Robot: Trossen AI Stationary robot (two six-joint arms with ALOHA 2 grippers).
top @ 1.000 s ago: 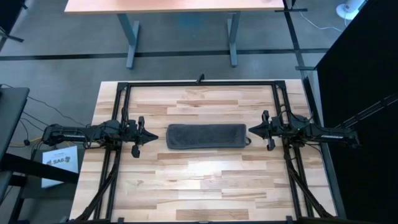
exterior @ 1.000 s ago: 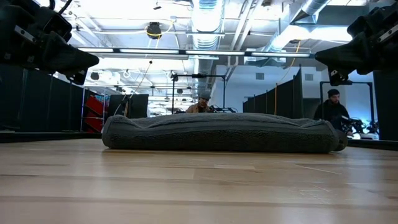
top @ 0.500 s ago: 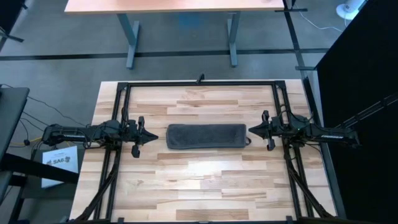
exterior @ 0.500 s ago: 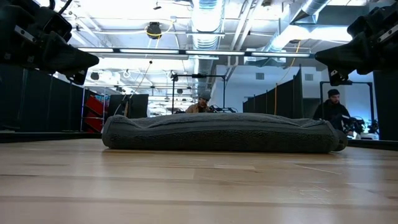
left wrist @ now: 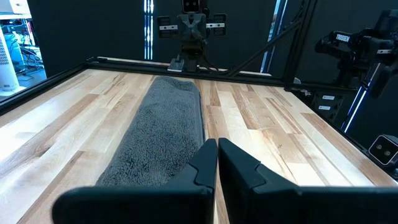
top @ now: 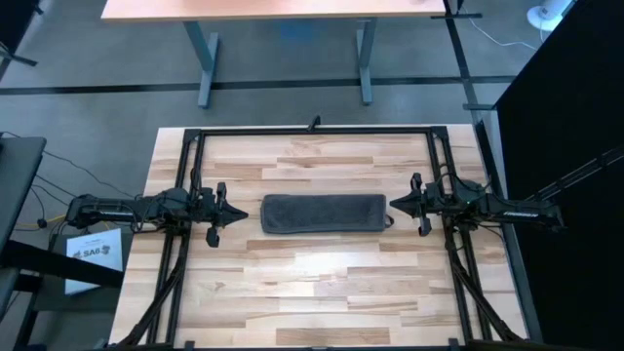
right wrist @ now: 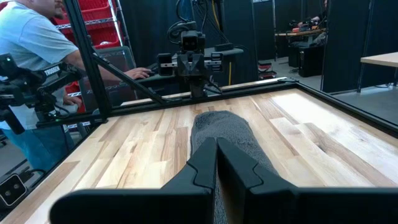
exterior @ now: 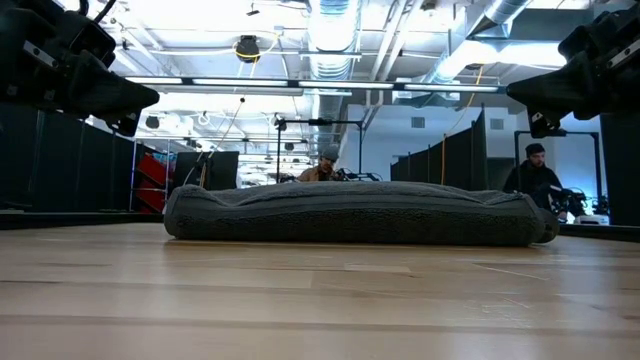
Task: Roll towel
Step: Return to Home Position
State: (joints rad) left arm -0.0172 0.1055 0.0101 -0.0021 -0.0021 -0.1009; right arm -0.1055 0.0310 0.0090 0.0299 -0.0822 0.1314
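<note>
Draw left claw [top: 240,212] and right claw [top: 394,204], both clenched empty near either end of the rolled towel [top: 324,213] lying mid surface [top: 322,288], straight back to home, never brushing the roll loose.

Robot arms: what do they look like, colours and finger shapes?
Both arms are slim and matte black. The left gripper and the right gripper each have two black, angular, wedge-shaped fingers that taper to tips, set on a broad black bar.
</note>
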